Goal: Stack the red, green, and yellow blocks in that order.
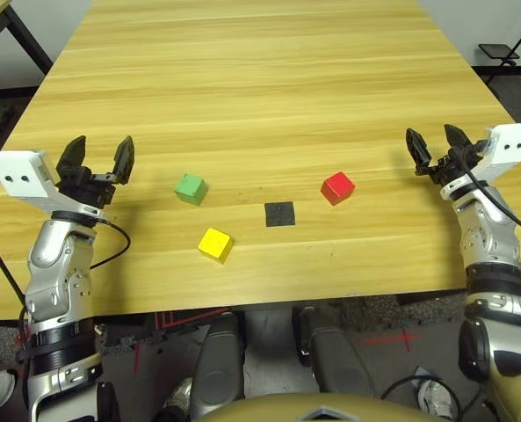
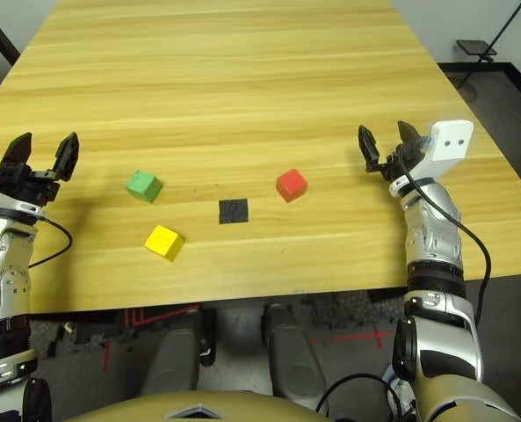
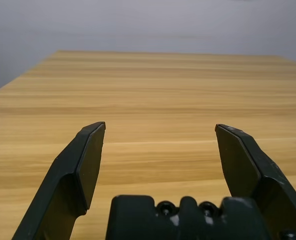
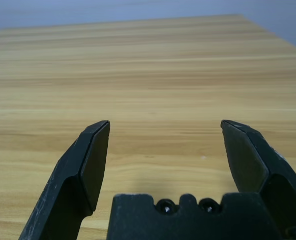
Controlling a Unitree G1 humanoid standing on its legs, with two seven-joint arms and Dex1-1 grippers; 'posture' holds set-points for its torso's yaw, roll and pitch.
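Green, matte and cube-shaped, the small green block [image 1: 191, 189] sits on the long table of pale, yellowish wood grain [image 1: 269, 105], over on the robot's left side. Closer to the robot's body and a little further toward the middle lies the small matte yellow cube [image 1: 215, 244], turned at an angle to the table's edge. The small matte red cube [image 1: 337, 188] is off to the right, on the far side of a flat black square patch [image 1: 279, 214] from the other two. All three blocks rest on the wood, well apart from one another, and none of them touches the patch.

From where I stand, both silver forearms reach out over the table, one on each side of the blocks. The left gripper, black and two-fingered [image 1: 98, 151], has its fingers spread wide with nothing between them, and the green block is the nearest one to it. The right gripper, black and two-fingered as well [image 1: 432, 143], is spread just as wide and just as empty, with the red block nearest to it, well apart.
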